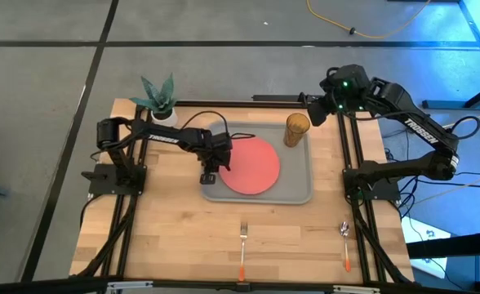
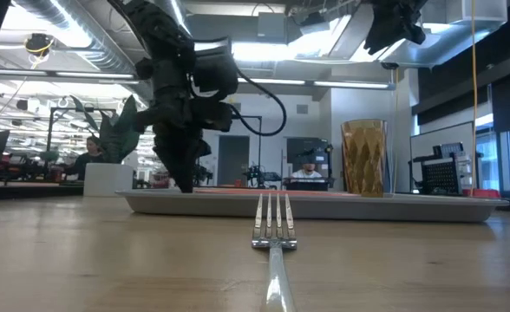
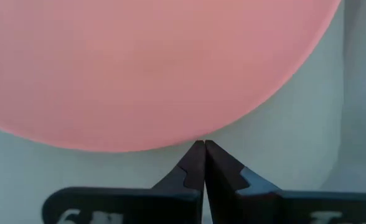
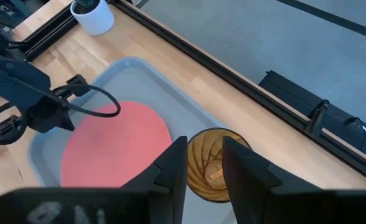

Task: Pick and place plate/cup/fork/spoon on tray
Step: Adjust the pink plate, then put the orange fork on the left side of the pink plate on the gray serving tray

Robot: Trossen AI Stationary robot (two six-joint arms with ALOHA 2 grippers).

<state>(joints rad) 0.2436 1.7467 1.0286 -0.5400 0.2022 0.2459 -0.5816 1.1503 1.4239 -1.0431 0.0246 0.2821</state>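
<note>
plate (image 1: pixel 251 165) flat on tray (image 1: pixel 299 191), cup (image 1: pixel 296 129) upright in its far corner | my left claw (image 1: pixel 209 175) pressed together, empty, at plate's rim | right claw (image 1: pixel 315 109) apart above cup | fork (image 1: pixel 242 241), spoon (image 1: pixel 345 242) wait on surface (image 1: pixel 166 237), likely next

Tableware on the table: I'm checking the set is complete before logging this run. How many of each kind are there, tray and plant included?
Plate: 1
Cup: 1
Fork: 1
Spoon: 1
Tray: 1
Potted plant: 1
Total: 6
</note>
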